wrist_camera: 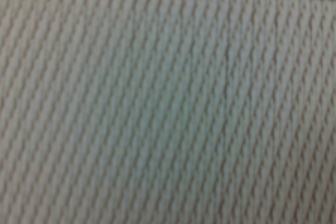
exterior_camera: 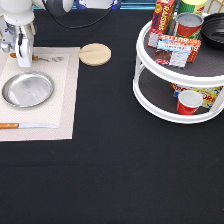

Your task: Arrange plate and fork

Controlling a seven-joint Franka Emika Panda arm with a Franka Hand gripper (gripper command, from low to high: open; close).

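Observation:
The shiny round silver plate [exterior_camera: 27,89] lies flat on a pale woven placemat [exterior_camera: 62,100] at the exterior view's left. The fork [exterior_camera: 44,59] lies on the mat just above the plate, its orange-brown handle toward the left and its silver tines pointing right. My gripper [exterior_camera: 23,62] is down low over the fork's handle, which shows on both sides of it. I cannot tell whether it grips the handle. The wrist view shows only the mat's weave [wrist_camera: 168,112] from very close.
A wooden-handled knife [exterior_camera: 25,125] lies on the mat below the plate. A pale wooden coaster disc [exterior_camera: 95,54] sits off the mat's top right corner. A white two-tier turntable rack [exterior_camera: 150,95] with cans, boxes and a red cup stands at the right.

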